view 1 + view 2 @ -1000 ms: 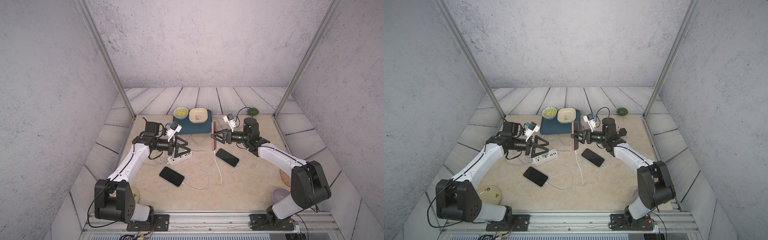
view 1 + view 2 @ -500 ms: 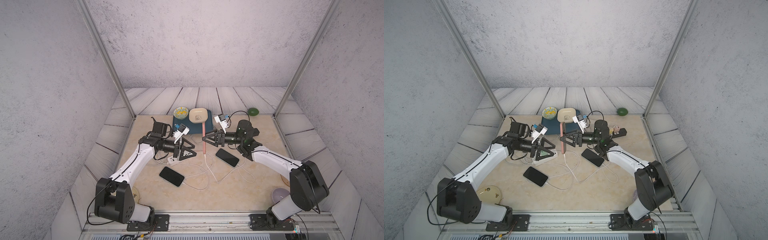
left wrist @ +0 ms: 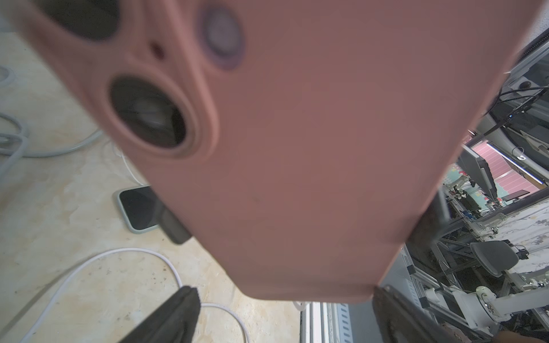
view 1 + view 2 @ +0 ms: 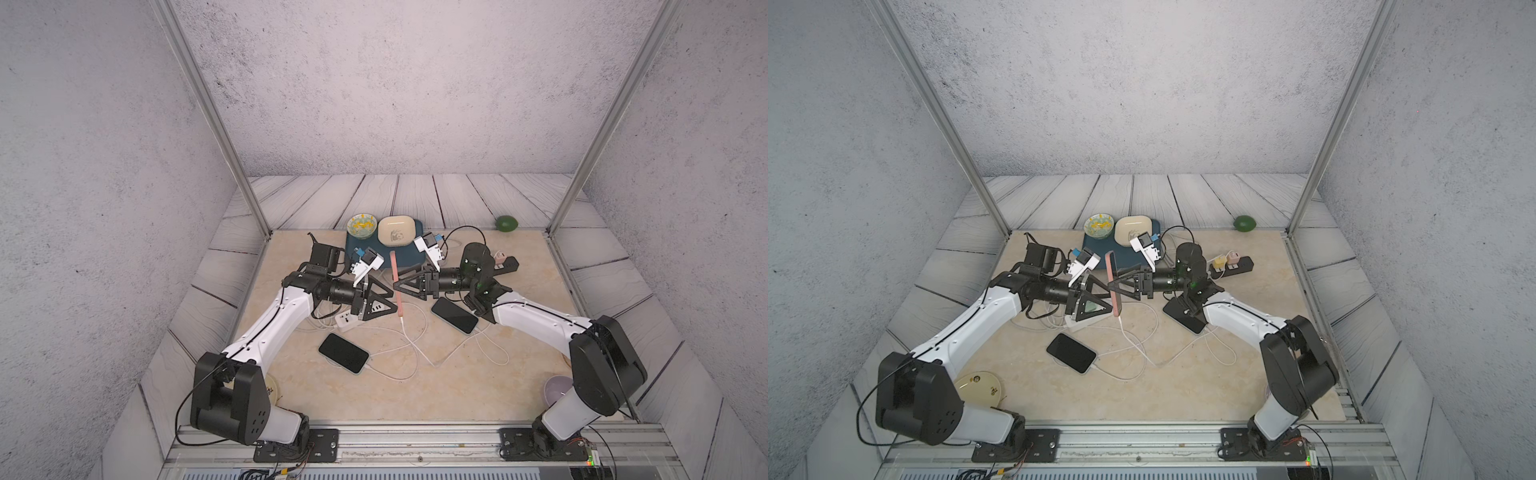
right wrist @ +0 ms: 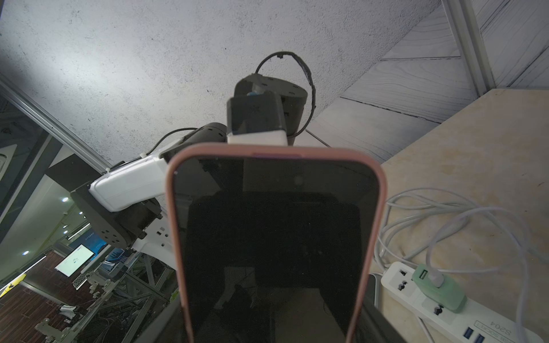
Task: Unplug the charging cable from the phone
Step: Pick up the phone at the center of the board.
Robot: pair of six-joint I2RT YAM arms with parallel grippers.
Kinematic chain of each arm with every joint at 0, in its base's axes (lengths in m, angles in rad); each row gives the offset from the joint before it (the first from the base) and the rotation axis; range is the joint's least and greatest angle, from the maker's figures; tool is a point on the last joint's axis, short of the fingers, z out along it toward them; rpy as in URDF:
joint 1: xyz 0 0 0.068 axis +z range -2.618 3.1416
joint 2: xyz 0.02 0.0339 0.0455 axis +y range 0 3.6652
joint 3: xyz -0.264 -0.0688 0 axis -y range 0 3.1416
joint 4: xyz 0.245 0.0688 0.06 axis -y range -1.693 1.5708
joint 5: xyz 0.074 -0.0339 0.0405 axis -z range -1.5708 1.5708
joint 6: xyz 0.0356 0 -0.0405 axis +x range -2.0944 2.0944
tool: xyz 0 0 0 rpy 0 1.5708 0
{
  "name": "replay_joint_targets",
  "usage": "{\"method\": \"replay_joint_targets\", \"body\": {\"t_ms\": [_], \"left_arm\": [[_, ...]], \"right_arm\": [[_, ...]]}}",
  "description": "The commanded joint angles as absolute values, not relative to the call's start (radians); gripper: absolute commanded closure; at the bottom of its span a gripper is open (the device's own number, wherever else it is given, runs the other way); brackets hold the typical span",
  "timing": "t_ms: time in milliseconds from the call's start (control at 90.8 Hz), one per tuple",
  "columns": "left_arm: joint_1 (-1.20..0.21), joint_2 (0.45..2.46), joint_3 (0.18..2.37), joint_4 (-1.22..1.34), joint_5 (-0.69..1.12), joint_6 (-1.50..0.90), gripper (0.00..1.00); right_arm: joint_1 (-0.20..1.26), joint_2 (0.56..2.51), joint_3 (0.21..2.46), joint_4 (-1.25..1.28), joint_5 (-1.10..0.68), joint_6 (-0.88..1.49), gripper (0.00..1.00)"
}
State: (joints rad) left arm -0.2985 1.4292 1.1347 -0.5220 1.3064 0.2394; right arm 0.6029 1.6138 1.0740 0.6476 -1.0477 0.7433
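The pink-cased phone (image 4: 396, 277) is held off the table (image 4: 457, 395), stood on end and seen edge-on in both top views, between the two arms and just in front of the dark blue tray (image 4: 407, 259). It is clamped by the right gripper (image 4: 1121, 286), whose jaws are closed on its long edges. In the right wrist view its dark screen (image 5: 273, 237) is turned toward that camera. The white charging cable (image 4: 415, 345) is seen plugged into the phone's lower end, from which it drops to the table and loops away across it. The left gripper (image 4: 389, 301) is spread wide just beside that lower end, with nothing gripped. In the left wrist view the frame is filled by the phone's back and lenses, and the two fingers (image 3: 175, 314) are seen on either side of the plugged end; whether the phone is touched by them cannot be told. Two dark-screened phones are laid flat on the table, one (image 4: 344, 352) nearer the front and one (image 4: 454, 315) under the right arm, each with a white cable at its end. A white power strip (image 5: 445, 314) carrying a green charger (image 5: 439, 289) is placed beneath the left gripper, and a black power strip (image 4: 1235, 266) behind the right arm. A patterned bowl (image 4: 362, 225) and a cream dish (image 4: 396, 231) are set on the tray, and a green fruit (image 4: 507, 224) lies on the planks behind.
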Motion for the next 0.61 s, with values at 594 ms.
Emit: {"method": "replay_joint_targets", "body": {"t_ms": [594], "left_arm": [[-0.322, 1.448, 1.180, -0.554, 1.352, 0.272, 0.21]], "right_arm": [[0.642, 1.628, 1.082, 0.783, -0.992, 0.753, 0.47]]}}
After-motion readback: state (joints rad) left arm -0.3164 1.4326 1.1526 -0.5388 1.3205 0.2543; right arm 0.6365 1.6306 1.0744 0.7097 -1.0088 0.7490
